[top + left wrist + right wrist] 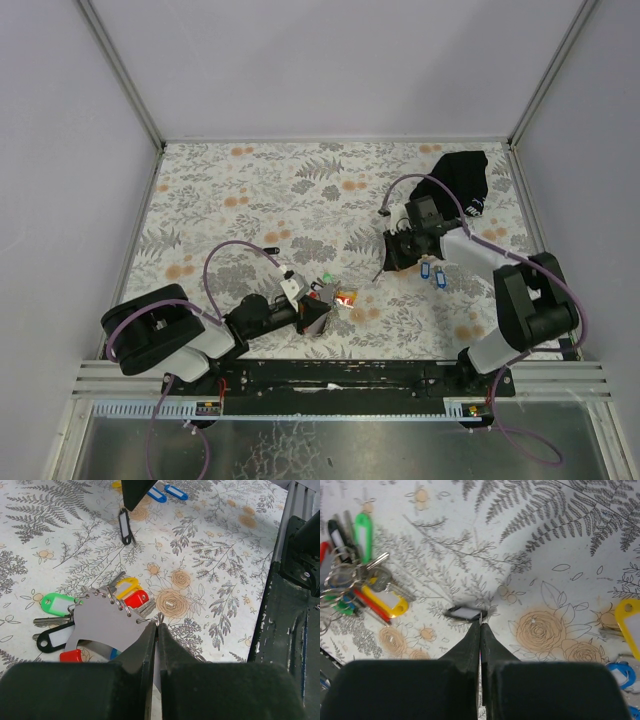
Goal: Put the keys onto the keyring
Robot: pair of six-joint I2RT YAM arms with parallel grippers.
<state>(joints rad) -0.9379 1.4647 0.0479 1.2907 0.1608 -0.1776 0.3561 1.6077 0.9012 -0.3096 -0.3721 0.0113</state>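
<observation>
Gripping one key, right end effector; one keyring, left end effector.

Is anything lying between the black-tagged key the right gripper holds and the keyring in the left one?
Nothing visible stands in the way. Between the black-tagged key hanging from the right gripper and the keyring pinched by the left gripper there is only bare flowered table.

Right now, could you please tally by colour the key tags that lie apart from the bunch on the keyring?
black tag: 1
yellow tag: 1
blue tags: 2
Total apart from the keyring: 4
</observation>
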